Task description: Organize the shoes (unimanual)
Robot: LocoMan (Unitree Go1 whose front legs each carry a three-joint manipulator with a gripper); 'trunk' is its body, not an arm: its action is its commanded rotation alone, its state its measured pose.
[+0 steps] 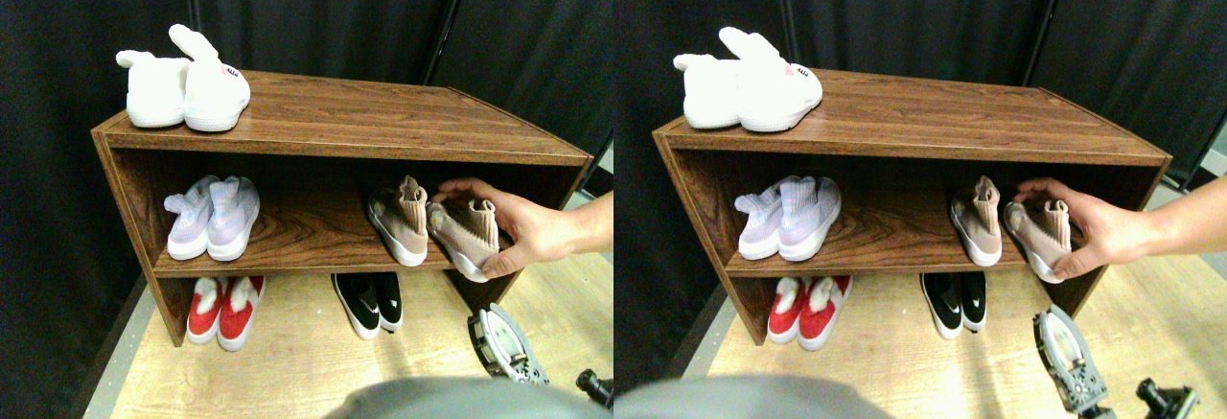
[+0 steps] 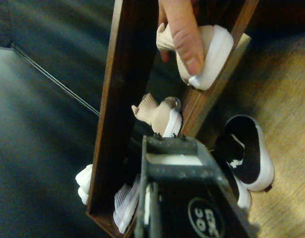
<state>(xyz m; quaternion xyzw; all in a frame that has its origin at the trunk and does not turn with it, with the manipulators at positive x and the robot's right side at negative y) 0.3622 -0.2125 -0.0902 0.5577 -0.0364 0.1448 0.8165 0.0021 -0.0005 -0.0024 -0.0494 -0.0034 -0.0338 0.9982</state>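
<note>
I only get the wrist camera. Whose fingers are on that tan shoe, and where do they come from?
Observer: A person's hand reaches in from the right, forearm showing, and grips one tan shoe on the middle shelf.
Operator: Anything on the floor besides the black shoes?
Observer: Yes, a red pair with white trim stands under the shelf's left end.
Operator: And up on top?
Observer: A white pair with floppy ears sits at the left end of the top board.
</note>
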